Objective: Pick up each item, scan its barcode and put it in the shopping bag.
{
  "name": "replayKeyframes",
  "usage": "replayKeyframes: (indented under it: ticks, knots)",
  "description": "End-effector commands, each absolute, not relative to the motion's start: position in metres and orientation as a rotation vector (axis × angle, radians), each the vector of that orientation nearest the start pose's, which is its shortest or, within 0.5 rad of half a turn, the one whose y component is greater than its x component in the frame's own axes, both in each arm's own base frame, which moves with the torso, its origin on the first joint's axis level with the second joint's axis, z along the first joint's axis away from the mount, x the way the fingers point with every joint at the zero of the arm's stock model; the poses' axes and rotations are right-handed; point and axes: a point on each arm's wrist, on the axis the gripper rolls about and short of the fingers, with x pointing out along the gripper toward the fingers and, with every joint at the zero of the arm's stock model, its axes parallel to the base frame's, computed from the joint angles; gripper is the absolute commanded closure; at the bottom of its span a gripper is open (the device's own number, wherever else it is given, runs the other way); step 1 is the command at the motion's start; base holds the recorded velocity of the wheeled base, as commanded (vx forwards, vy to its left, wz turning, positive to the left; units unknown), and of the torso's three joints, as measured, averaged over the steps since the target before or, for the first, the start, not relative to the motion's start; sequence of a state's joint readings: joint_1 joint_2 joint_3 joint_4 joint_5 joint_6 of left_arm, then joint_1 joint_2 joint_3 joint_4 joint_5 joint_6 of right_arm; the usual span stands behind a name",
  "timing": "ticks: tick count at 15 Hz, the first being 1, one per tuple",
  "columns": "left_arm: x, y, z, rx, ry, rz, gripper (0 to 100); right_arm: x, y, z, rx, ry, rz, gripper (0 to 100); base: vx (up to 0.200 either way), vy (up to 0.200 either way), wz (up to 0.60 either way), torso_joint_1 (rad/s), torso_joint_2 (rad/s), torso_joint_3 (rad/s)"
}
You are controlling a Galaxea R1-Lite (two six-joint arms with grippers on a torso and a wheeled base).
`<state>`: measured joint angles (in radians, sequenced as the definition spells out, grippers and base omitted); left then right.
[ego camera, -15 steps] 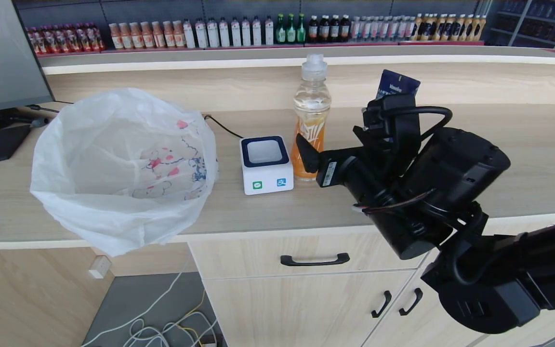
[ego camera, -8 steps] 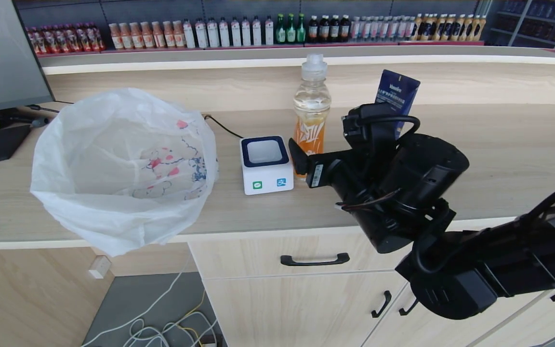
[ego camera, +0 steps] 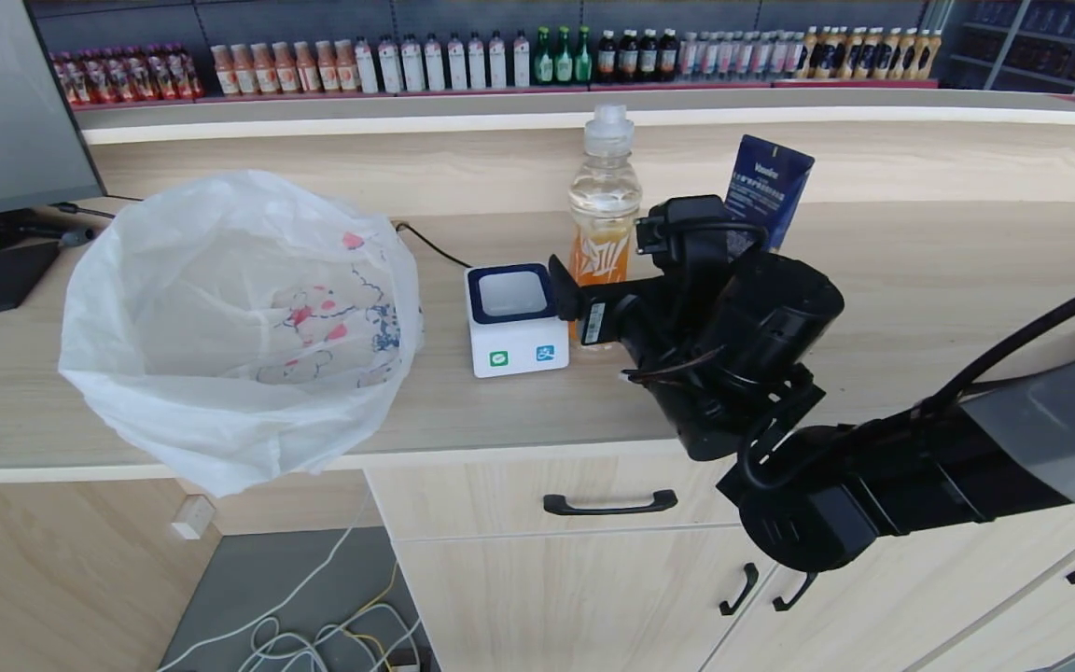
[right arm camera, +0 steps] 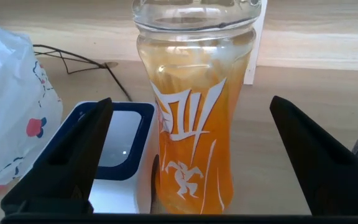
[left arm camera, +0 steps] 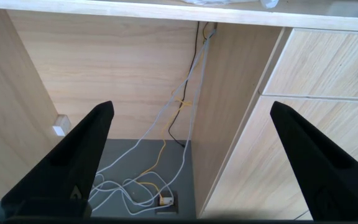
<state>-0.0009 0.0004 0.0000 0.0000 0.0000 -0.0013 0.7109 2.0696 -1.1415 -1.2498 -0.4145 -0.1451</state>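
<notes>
Head view: we see the clear, white-capped bottle [ego camera: 604, 205] of orange drink upright on the bench [ego camera: 967, 280], three o'clock of the scanner [ego camera: 514, 317]; the right claw [right arm camera: 191, 124] gapes wide, bottle ungripped.

bottle [ego camera: 604, 201], blue pack [ego camera: 768, 184] — partly behind right arm [ego camera: 752, 327]

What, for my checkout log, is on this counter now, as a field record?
Bottle: clear plastic bottle of orange drink, upright on the wooden counter
Right end effector: open, straddling the bottle
Left end effector: open, about at counter height
Scanner: white box scanner with dark blue top, between bottle and bag
Bag: white plastic shopping bag, mouth open
Other item: dark blue packet, upright, right of the bottle
</notes>
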Motion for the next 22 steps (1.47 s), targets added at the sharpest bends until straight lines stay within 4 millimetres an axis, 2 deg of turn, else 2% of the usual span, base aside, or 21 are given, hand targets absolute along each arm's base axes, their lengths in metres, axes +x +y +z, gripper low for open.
replayKeyframes:
  ticks: [1,7,10,16,22]
  knots:
    - [-0.023,0.000,0.075,-0.002,0.000,-0.002,0,0.318,0.261,0.199,0.031,-0.300,0.272,0,0.000,0.000,0.00,0.000,0.00,0.000]
    - [-0.023,0.000,0.075,-0.002,0.000,-0.002,0,0.328,0.264,0.200,0.040,-0.318,0.259,0,0.000,0.000,0.00,0.000,0.00,0.000]
    - [-0.023,0.000,0.075,-0.002,0.000,0.000,0,0.344,0.268,0.201,0.044,-0.349,0.254,0,0.000,0.000,0.00,0.000,0.00,0.000]
    - [-0.023,0.000,0.075,-0.002,0.000,0.000,0,0.351,0.270,0.198,0.041,-0.349,0.257,0,0.000,0.000,0.00,0.000,0.00,0.000]
    - [-0.023,0.000,0.075,-0.002,0.000,0.000,0,0.365,0.272,0.204,0.046,-0.367,0.239,0,0.000,0.000,0.00,0.000,0.00,0.000]
